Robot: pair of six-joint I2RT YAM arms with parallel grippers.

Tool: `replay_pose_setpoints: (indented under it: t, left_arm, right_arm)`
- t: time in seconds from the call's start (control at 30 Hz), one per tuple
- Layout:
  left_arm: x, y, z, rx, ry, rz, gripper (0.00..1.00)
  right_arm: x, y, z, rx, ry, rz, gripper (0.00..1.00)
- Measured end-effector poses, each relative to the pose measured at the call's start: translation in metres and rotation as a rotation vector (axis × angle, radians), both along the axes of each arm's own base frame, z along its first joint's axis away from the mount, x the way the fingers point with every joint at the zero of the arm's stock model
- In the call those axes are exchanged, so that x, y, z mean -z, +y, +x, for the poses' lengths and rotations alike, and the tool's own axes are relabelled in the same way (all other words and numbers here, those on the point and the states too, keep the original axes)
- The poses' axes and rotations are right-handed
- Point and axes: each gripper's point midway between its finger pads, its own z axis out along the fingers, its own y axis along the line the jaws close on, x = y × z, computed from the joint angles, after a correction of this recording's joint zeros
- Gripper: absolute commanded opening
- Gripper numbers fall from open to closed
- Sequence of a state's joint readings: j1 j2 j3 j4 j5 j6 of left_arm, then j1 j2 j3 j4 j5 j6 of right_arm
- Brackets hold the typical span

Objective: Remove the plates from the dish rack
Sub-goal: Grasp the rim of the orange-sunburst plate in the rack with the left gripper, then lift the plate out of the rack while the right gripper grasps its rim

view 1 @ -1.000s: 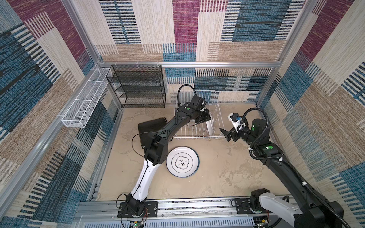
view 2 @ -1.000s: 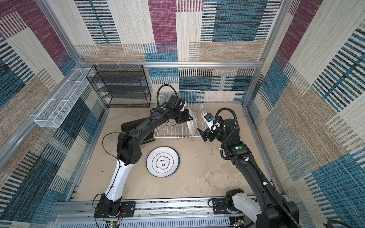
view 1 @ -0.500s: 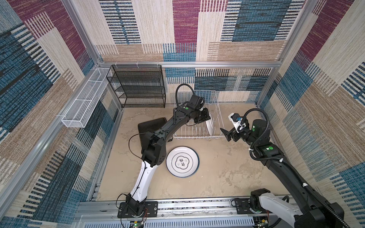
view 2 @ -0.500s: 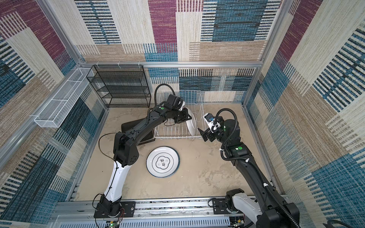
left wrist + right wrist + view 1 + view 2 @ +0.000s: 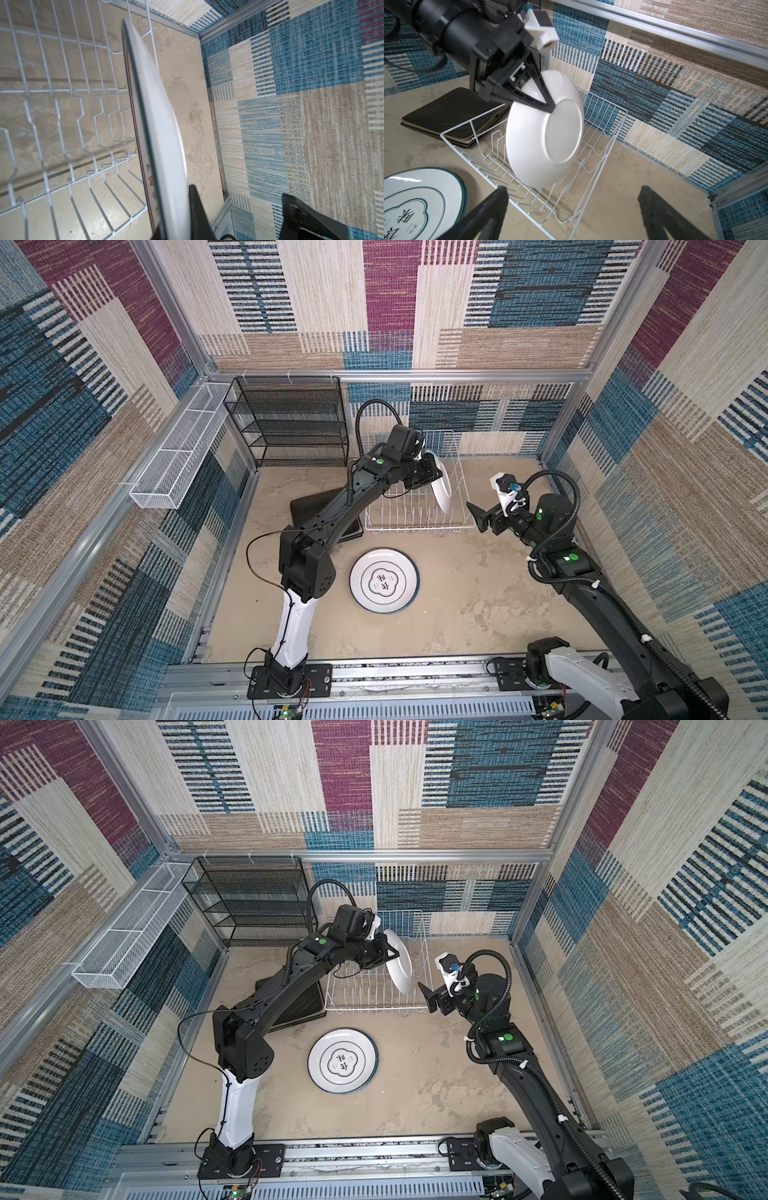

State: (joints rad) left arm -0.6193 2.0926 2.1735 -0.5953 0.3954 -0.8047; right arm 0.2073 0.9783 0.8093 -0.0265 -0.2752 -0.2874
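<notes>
Right wrist view: round white plate (image 5: pixel 542 133) is being clamped between left gripper (image 5: pixel 550 108) jaws, dish rack (image 5: pixel 593 145) below them; right gripper (image 5: pixel 572 193) jaws are being held apart.

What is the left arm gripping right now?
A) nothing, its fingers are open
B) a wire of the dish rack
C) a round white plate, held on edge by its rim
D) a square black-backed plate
C: the left fingers are shut on the rim of the round white plate, which is held on edge at the dish rack.
</notes>
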Motion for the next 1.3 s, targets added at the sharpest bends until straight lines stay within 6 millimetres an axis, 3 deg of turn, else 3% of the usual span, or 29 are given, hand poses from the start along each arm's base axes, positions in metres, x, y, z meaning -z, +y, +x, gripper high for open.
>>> replay_pose_setpoints:
  t: [0.27, 0.4, 0.6, 0.87, 1.07, 1.3]
  left_arm:
    - [-0.052, 0.031, -0.016, -0.022, -0.191, 0.06, 0.0]
    - [-0.059, 0.06, -0.025, -0.052, -0.286, 0.176, 0.0]
    - [-0.069, 0.109, -0.047, -0.063, -0.453, 0.383, 0.0]
    - [-0.054, 0.162, -0.066, -0.044, -0.624, 0.737, 0.0]
    - [-0.044, 0.175, -0.079, 0.025, -0.738, 0.949, 0.0]
    - [-0.023, 0.186, -0.087, 0.09, -0.825, 1.12, 0.0]
  right_arm:
    - [-0.031, -0.006, 0.037, 0.104, 0.082, 0.161, 1.0]
    - [-0.039, -0.005, 0.057, 0.135, 0.173, 0.287, 1.0]
    - [-0.034, 0.018, 0.073, 0.062, 0.324, 0.414, 1.0]
    - [-0.03, 0.051, 0.082, -0.089, 0.477, 0.504, 1.0]
    - [-0.023, 0.065, 0.079, -0.147, 0.564, 0.548, 1.0]
    - [-0.037, 0.068, 0.079, -0.169, 0.561, 0.576, 0.98]
